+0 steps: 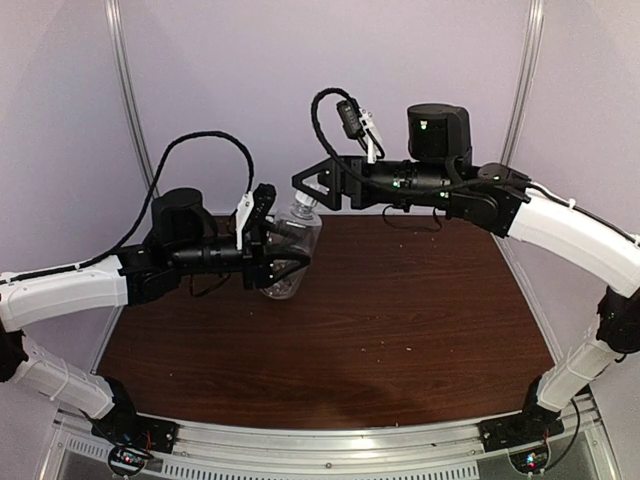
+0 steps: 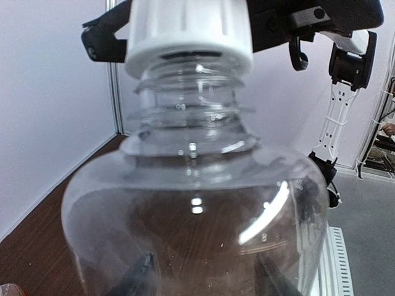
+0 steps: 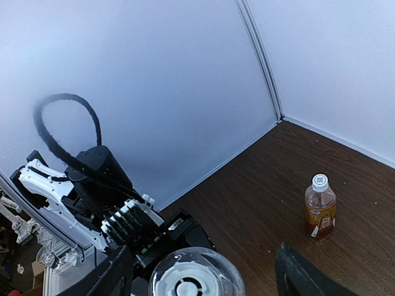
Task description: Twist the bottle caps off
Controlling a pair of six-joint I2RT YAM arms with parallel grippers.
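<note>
My left gripper point(image 1: 290, 262) is shut on the body of the clear bottle point(image 1: 288, 245) and holds it tilted above the table. Its fingers point(image 2: 139, 274) show dimly through the bottle point(image 2: 191, 209). The white cap point(image 2: 190, 31) sits on the bottle neck. My right gripper point(image 1: 312, 190) is open at the cap point(image 1: 304, 206), one finger on each side, apart from it. In the right wrist view the gripper point(image 3: 203, 256) looks out across the table, with the cap point(image 3: 188, 285) at the bottom edge. The amber bottle point(image 3: 320, 213) stands upright on the table with its white cap point(image 3: 320, 182) on.
The brown table point(image 1: 400, 320) has white walls on three sides point(image 1: 420, 60). Black cables loop above both wrists point(image 1: 205, 140). The amber bottle stands near the back wall, hidden in the top view.
</note>
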